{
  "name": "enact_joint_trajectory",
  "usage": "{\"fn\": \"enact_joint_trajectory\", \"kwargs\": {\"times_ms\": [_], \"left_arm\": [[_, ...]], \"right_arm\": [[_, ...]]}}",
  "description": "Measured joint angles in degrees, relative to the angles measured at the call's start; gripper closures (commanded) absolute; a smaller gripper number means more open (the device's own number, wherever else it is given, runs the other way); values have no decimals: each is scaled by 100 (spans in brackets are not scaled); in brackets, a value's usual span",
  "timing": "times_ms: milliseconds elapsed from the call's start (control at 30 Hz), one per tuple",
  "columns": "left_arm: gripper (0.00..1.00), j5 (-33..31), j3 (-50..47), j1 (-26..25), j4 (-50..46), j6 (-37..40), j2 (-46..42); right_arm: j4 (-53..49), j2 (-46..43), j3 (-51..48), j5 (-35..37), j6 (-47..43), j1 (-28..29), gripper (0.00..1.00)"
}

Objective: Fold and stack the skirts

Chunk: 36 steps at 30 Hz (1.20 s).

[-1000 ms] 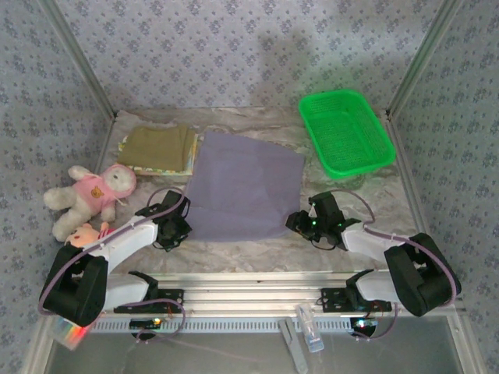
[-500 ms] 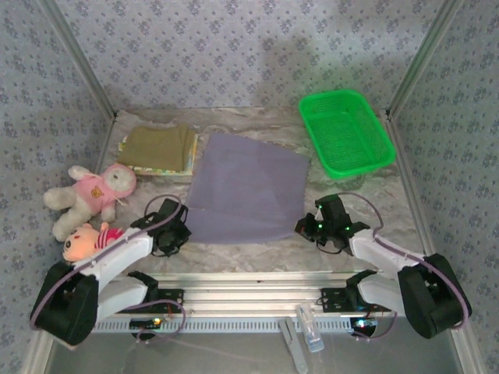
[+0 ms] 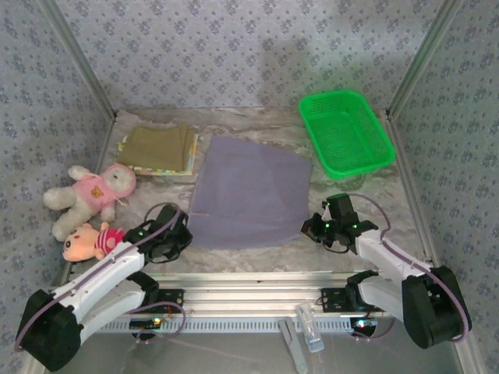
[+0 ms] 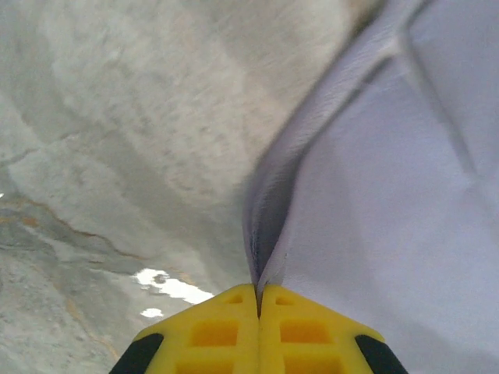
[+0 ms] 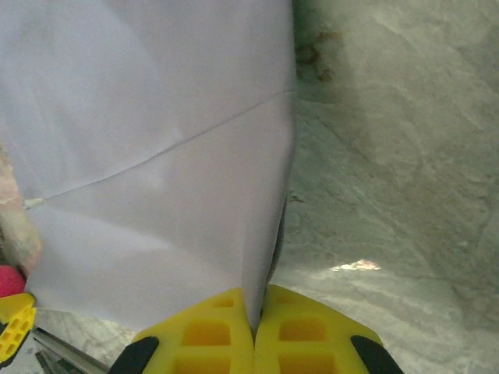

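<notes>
purple skirt [image 3: 248, 191] lies flat on the desk [image 3: 257, 253], not folded yet. left tool [image 3: 182, 232] at 7 o'clock and right tool [image 3: 311, 227] at 5 o'clock each pinch a near corner. other skirts [image 3: 158, 148] sit folded in a pile at 10 o'clock.

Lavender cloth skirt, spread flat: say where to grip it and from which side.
Pinch the lavender cloth skirt at its two near corners, coming in low from the near side: it lies flat, so only the edge offers a hold.
</notes>
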Motion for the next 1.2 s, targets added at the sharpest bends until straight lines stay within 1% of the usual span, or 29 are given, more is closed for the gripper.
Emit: {"fn": "enact_joint_trajectory", "kwargs": {"times_ms": [100, 200, 367, 567, 700, 800, 900, 1000, 1200], "left_arm": [[100, -127, 586, 74, -160, 179, -4], [100, -173, 1204, 319, -317, 457, 162], [100, -214, 2236, 713, -452, 1097, 949], [100, -208, 3670, 1025, -485, 1939, 2387], [100, -212, 4970, 1080, -404, 2581, 3423], [100, -219, 5829, 1093, -341, 2983, 4111], [100, -214, 6413, 1095, -299, 3298, 4656], [100, -219, 6798, 1095, -245, 3560, 5086], [100, -284, 7541, 1095, -267, 3882, 5737]], "right_arm": [[-144, -168, 262, -17, 39, -46, 100], [-345, -234, 695, 138, 81, -48, 100], [-590, -79, 1550, 627, 238, -61, 100], [-857, 682, 2583, 1451, 599, -107, 100], [-977, 1292, 3215, 2081, 942, -120, 100], [-1058, 1731, 3560, 2413, 1193, -129, 100], [-1132, 2083, 3762, 2608, 1399, -131, 100], [-1163, 2365, 3904, 2717, 1504, -136, 100], [-1163, 2712, 4164, 2841, 1580, -177, 100]]}}
